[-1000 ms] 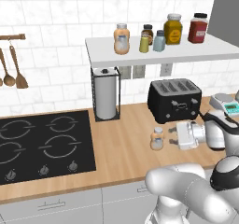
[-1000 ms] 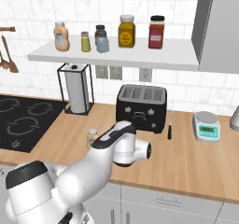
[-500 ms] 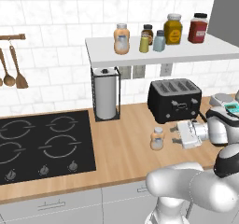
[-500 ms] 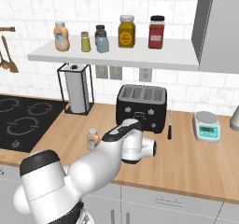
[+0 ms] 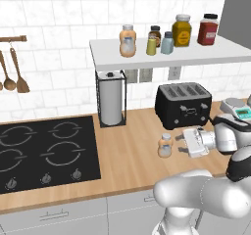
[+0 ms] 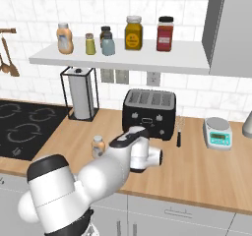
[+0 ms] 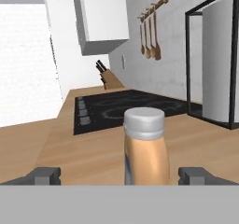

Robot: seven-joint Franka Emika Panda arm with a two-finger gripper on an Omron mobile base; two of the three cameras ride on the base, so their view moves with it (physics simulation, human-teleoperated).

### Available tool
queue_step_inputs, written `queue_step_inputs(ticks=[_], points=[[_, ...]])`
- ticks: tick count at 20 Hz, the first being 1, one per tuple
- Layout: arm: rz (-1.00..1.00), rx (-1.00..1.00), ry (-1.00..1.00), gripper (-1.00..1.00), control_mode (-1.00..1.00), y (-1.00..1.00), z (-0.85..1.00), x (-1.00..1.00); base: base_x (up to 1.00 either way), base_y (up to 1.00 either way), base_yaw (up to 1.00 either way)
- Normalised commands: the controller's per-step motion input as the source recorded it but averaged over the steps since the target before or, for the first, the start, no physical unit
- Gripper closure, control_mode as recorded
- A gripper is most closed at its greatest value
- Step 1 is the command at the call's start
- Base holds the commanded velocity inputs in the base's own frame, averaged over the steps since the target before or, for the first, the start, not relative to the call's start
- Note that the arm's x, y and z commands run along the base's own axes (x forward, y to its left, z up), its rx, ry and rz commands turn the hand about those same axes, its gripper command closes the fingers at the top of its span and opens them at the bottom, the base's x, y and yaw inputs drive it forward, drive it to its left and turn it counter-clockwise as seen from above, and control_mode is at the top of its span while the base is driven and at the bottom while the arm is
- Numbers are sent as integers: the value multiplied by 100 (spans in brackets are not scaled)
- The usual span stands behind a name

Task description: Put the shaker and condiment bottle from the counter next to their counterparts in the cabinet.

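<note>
The tool (image 5: 182, 142) lies level just above the desk (image 5: 127, 155), pointing along it at the condiment bottle (image 5: 165, 145), which stands upright on the bare wood between the black hob (image 5: 44, 151) and the toaster (image 5: 184, 104), towards the desk's front edge. In the hand view the bottle (image 7: 145, 146) sits right of centre with one fingertip (image 7: 44, 175) far to its left and the other close to its right, so the tool is spread wide and grips nothing; whether the tips have reached the bottle's sides cannot be told. The shaker (image 5: 167, 43) already stands on the cabinet (image 5: 166, 58) shelf beside its olive-yellow counterpart (image 5: 151, 46), and the matching peach bottle (image 5: 127, 41) waits near the shelf's left end, so this looks like the approach to the second and last pick. The main risk is tipping: the bottle is slim and light-looking, and if the tool presses forward too far or closes off-centre, one finger would meet it first and push it over or send it sliding towards the hob. A pinch too near the pale cap could let the body swing or slip on the long lift. The shelf is crowded, too; coming in low or wide there could knock the shaker or the mustard jar (image 5: 182, 31) off the shelf's front edge.
</note>
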Motion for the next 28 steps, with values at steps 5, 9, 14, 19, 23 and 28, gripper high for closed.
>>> queue_step_inputs(ticks=[5,9,14,19,23,28], points=[[0,0,0,-100,-100,10,-1,3,0,0,0],[0,0,0,-100,-100,6,-4,9,0,0,0],[0,0,0,-100,-100,1,0,8,0,0,0],[0,0,0,-100,-100,0,-2,10,0,0,0],[0,0,0,-100,-100,0,-3,7,0,0,0],[0,1,0,-100,-100,0,-6,8,0,0,0]])
